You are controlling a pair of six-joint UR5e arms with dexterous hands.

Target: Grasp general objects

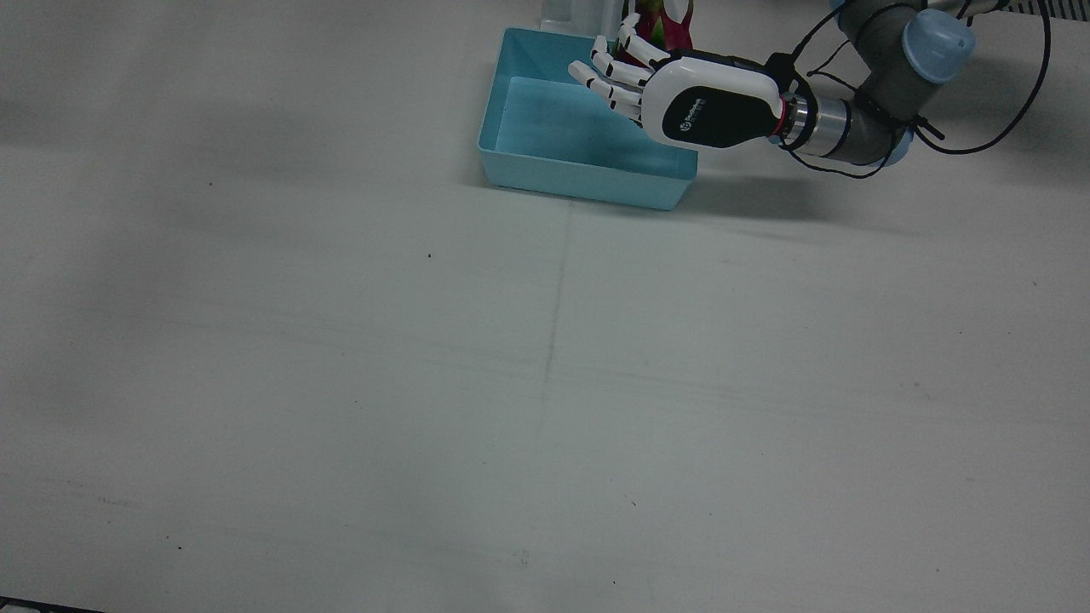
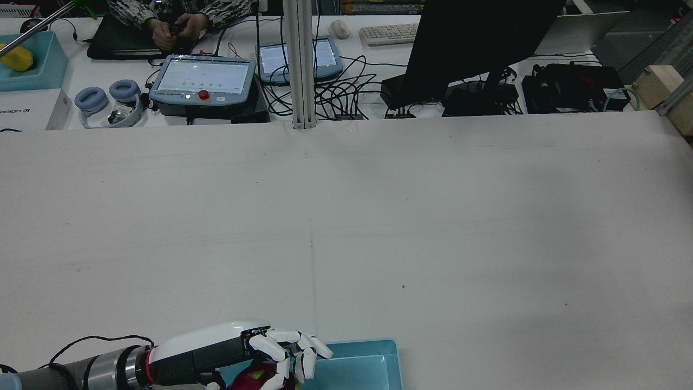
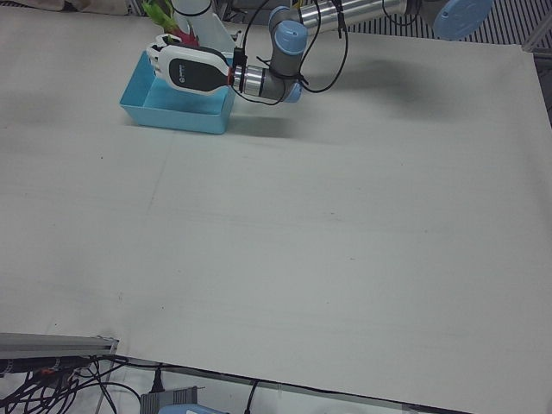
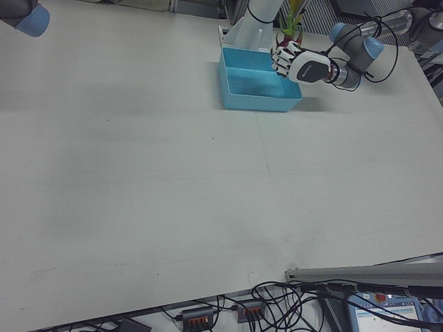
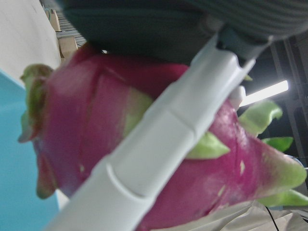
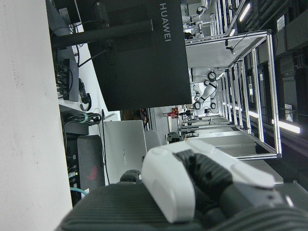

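White table (image 1: 341, 383), large and mostly bare, operators' desk with monitor beyond. One landmark: blue bin (image 1: 545, 170) near the robot's edge, apparently empty inside.

Dragon fruit (image 2: 259, 376): pink with green scales, at the bin's robot-side corner, lifted against the palm.

Left hand (image 1: 673, 98): above that same corner of the bin, fingers (image 5: 159, 149) curled around the fruit, one lying across its middle.

Right hand: far from the bin; the only close look at it does not show whether it is spread or closed.

Risk, judged: the rounded fruit could roll out of a loose wrap and fall beside the bin; the scales offer poor purchase.
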